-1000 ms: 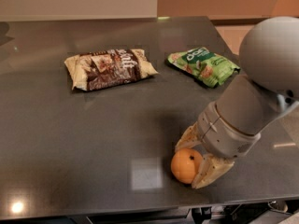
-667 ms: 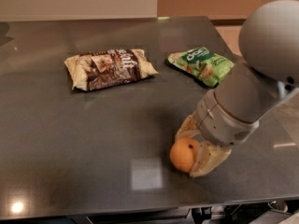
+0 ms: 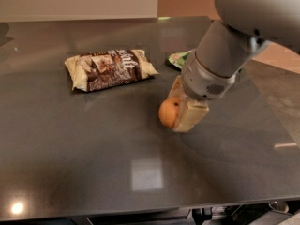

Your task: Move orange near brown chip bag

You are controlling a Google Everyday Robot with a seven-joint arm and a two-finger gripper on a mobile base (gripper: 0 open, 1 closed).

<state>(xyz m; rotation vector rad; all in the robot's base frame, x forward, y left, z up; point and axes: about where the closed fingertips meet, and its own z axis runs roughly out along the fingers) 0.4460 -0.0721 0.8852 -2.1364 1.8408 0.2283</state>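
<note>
1. Now the hand (image 3: 177, 112) is clamped on the orange (image 3: 166, 112), mid-table (image 3: 70, 163), right of the brown chip bag (image 3: 108, 69) and apart from it.
2. Risk: the fruit bulges past the fingers on the bag side. A loose pinch could let it slip and roll.
3. Risk: overshooting would shove the bag; the arm could brush the green snack bag (image 3: 178, 59).
4. Change: a second ago hand and orange sat near the front right edge; both have come leftward, and the arm now hides most of the green bag.
</note>
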